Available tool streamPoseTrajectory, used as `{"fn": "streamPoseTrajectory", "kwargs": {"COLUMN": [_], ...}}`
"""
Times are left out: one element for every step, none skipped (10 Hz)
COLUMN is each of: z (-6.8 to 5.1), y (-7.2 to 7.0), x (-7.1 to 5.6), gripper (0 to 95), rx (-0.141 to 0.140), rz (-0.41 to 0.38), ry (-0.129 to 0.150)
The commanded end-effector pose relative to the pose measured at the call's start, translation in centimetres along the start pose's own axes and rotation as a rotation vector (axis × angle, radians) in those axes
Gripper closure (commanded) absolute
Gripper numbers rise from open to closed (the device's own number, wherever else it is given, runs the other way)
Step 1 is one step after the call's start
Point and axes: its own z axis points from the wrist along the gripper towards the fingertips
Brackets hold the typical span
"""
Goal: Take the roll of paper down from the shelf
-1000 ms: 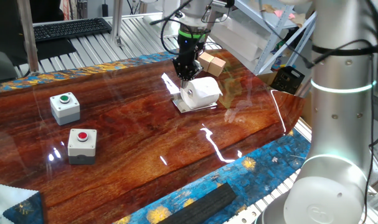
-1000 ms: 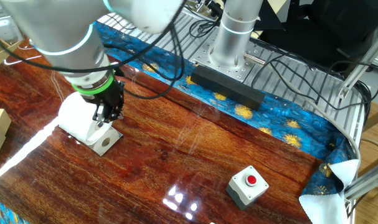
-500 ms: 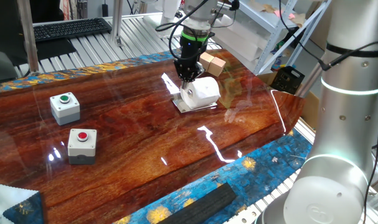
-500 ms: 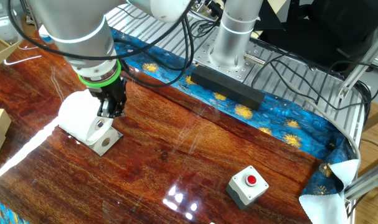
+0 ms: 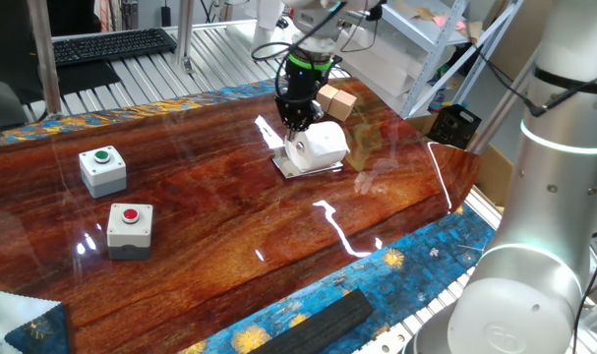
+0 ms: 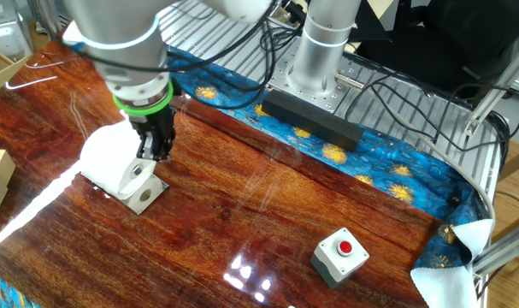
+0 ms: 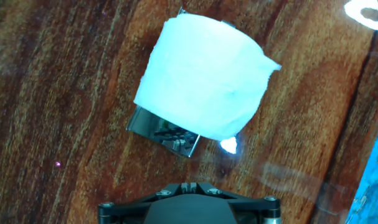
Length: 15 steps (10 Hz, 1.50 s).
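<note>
The roll of paper (image 5: pixel 320 146) lies on its side on the shelf (image 5: pixel 286 168), a small silvery plate on the wooden table. In the other fixed view the roll (image 6: pixel 109 161) shows its core hole at the end facing the plate's corner (image 6: pixel 150 198). My gripper (image 5: pixel 295 124) hangs just above the roll's left end, fingers together and holding nothing; it also shows in the other fixed view (image 6: pixel 155 154). In the hand view the roll (image 7: pixel 204 78) covers most of the plate (image 7: pixel 167 134). Only the gripper's dark base (image 7: pixel 185 204) shows there.
A green-button box (image 5: pixel 102 167) and a red-button box (image 5: pixel 129 226) stand at the table's left. Tan cubes (image 5: pixel 335 98) sit behind the roll. A black bar (image 5: pixel 318 320) lies on the blue cloth. A white rack (image 5: pixel 416 44) stands at the back right.
The arm's wrist has shifted slightly above the roll's end. The roll and the plate have not moved.
</note>
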Motion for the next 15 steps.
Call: {"fn": "streamPoseTrajectory", "kwargs": {"z": [0.1, 0.1, 0.1, 0.1, 0.2, 0.3, 0.3, 0.7, 0.9, 1.1, 1.2, 1.2, 1.3, 1.2, 1.1], "y": [0.3, 0.3, 0.3, 0.4, 0.5, 0.8, 1.0, 1.7, 2.1, 2.5, 2.6, 2.8, 2.9, 3.1, 3.3], "x": [-0.1, -0.1, -0.1, -0.2, -0.3, -0.5, -0.6, -1.1, -1.4, -1.6, -1.7, -1.9, -2.0, -2.2, -2.4], "gripper": [95.0, 95.0, 76.0, 76.0, 57.0, 57.0, 38.0, 38.0, 19.0, 0.0, 0.0, 0.0, 0.0, 0.0, 0.0], "rx": [-0.005, 0.009, 0.01, 0.012, 0.012, 0.014, 0.015, 0.023, 0.026, 0.038, 0.043, 0.049, 0.054, 0.051, 0.049], "rz": [0.005, 0.028, 0.077, 0.115, 0.133, 0.157, 0.162, 0.188, 0.207, 0.216, 0.208, 0.191, 0.187, 0.192, 0.206], "ry": [0.005, 0.002, -0.006, -0.004, 0.0, -0.004, -0.008, -0.013, -0.012, -0.016, -0.029, -0.049, -0.066, -0.053, -0.051]}}
